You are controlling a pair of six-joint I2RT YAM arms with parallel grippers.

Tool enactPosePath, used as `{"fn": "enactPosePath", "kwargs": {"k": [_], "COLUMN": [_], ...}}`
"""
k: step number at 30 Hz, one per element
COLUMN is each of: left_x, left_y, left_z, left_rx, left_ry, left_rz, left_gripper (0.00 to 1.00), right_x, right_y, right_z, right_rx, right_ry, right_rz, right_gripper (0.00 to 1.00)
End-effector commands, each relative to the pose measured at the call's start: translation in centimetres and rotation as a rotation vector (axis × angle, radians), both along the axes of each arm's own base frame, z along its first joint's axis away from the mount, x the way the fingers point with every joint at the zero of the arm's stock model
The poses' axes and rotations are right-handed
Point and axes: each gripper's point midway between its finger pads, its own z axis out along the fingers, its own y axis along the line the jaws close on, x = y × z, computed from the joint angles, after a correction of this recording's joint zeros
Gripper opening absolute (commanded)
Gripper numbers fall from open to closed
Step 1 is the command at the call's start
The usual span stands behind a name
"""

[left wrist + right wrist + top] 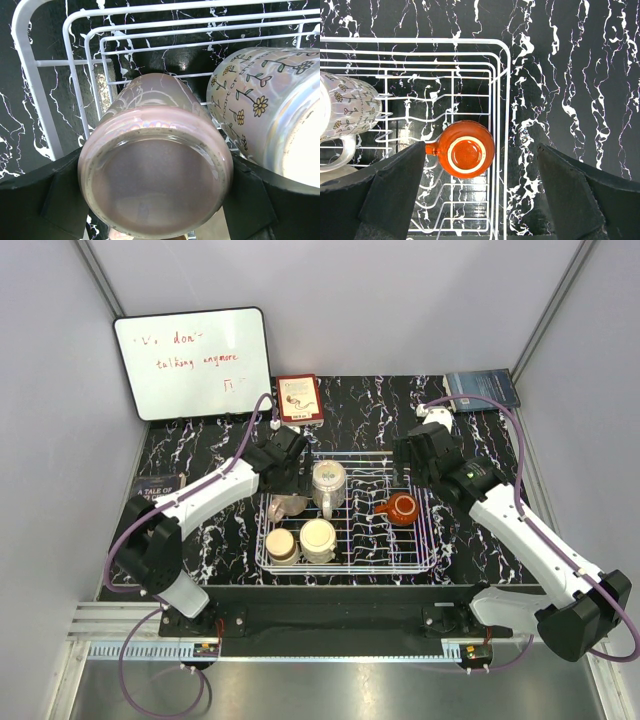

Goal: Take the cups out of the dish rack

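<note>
Clamp left gripper (155,200) squarely on pinkish cup (150,125) (grip: cannot tell), lift clear of flowered mug (265,110); hold wide-open right gripper (480,195) over red-brown mug (467,149).

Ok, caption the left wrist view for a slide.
Left gripper straddles a pinkish cup in the dish rack, floral mug beside it.

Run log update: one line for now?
left tool: flanking pink cup, grip unclear | right tool: open above red mug | dish rack: nothing unloaded

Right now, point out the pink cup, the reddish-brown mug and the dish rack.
pink cup (155,195), left wrist view, near flat end.
reddish-brown mug (466,155), right wrist view, centre.
dish rack (420,39), right wrist view, rim wire.
</note>
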Motion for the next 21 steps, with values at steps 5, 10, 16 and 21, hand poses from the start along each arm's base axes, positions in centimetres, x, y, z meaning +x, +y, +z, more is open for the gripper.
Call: {"fn": "enactPosePath", "kwargs": {"k": [5,10,16,21], "left_x": [0.6,1.5,2.1,2.2], "left_y": [0.0,-0.4,-0.8,-0.9], "left_z": [1.4,5.9,11.1,14.0], "left_rx": [-0.015,-0.063,-0.112,-0.142], "left_ry": [-0.046,-0.15,-0.23,-0.271], "left_rz": [-0.013,-0.026,-0.036,-0.038], "left_gripper": [0.0,0.0,0.0,0.0], "right_x": [0.3,0.6,0.9,0.9], "right_y": [0.4,0.3,0.4,0.5], "right_z": [-0.1,-0.3,0.5,1.4], "right_rx": [0.014,0.015,0.044,0.064], "right_ry": [-0.009,-0.006,-0.029,-0.049], "right_rz": [-0.018,-0.043,-0.069,-0.062], "right_gripper": [1.0,1.0,1.0,1.0]}}
